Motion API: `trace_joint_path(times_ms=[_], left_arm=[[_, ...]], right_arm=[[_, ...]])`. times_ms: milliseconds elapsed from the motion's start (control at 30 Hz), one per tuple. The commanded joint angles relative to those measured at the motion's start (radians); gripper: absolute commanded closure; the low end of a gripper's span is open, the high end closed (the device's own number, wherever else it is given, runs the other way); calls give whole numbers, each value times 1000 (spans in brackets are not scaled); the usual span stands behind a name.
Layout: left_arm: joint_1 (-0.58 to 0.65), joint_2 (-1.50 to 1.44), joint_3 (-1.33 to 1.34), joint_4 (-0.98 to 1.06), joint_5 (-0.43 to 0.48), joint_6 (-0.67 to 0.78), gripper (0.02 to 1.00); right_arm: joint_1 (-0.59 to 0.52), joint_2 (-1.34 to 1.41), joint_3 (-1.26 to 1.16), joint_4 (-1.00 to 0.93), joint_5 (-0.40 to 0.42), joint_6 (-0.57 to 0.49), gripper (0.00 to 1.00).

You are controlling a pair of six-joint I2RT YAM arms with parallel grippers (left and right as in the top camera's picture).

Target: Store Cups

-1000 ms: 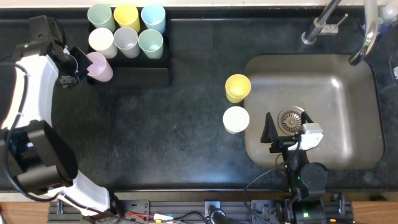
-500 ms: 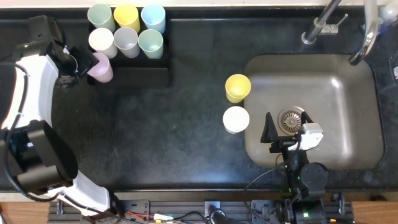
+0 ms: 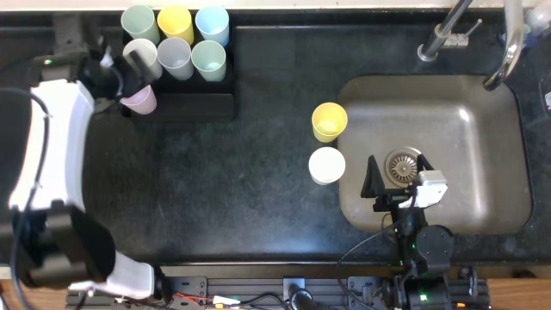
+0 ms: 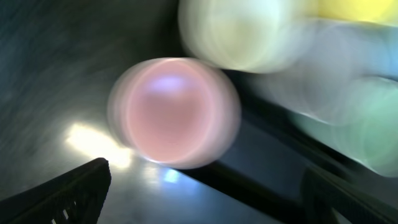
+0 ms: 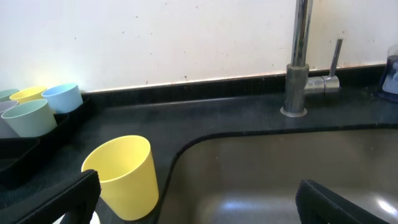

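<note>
Placement likely ending: pink cup (image 4: 174,112) at tray's (image 3: 202,105) front-left corner, left gripper (image 3: 120,76) above, jaws apart; right gripper (image 3: 374,189) in sink (image 3: 482,103), jaws spread, empty; next, probably: fetch yellow cup (image 3: 329,120) or white cup (image 3: 326,164) beside sink.

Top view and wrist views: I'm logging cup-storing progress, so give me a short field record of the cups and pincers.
tray: black tray, six cups in two rows
pink cup: at the tray's front left corner
left pincer: open, above the pink cup, fingers apart from it
loose cups: yellow cup and white cup on the counter beside the sink
right pincer: open, above the sink
</note>
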Motion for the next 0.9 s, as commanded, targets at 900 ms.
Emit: trace_joint_path(times_ms=[900], left_arm=[[-804,227,119,85,48,-26,18]], right_arm=[[-6,-8,-13,5,-3,4,3]])
